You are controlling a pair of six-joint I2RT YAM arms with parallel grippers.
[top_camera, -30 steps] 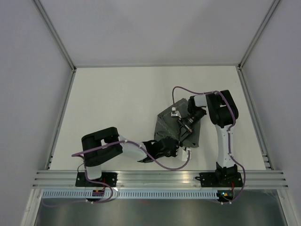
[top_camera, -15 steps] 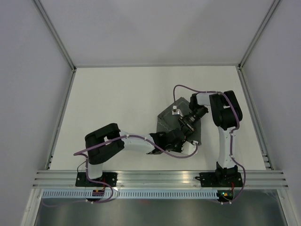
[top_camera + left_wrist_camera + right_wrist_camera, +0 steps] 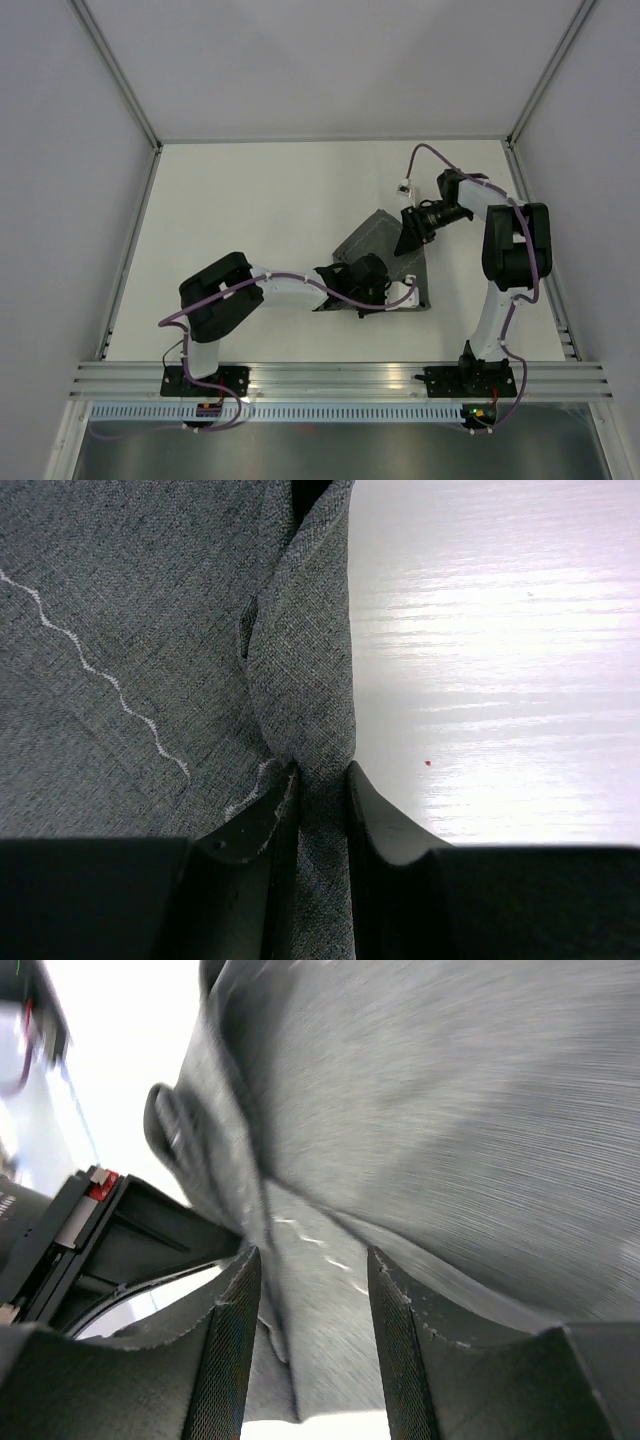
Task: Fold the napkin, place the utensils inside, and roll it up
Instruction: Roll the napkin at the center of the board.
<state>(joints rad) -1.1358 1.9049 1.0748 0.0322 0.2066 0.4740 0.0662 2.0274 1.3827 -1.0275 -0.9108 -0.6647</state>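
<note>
The dark grey napkin lies crumpled right of the table's middle, its pale stitched line showing in the left wrist view. My left gripper is at the napkin's near edge, shut on a raised fold of the cloth. My right gripper hangs over the napkin's far right part. It is open, with cloth beneath and between its fingers but not pinched. The utensils are out of view.
White tabletop lies left of and behind the napkin, and bare table shows just right of the held fold. An aluminium rail runs along the near edge. Enclosure walls stand on three sides. The left gripper's body is close beside my right fingers.
My right gripper has opened, let go of the napkin and drawn back to the right. My left gripper has stayed at the near edge, still pinching the fold.
</note>
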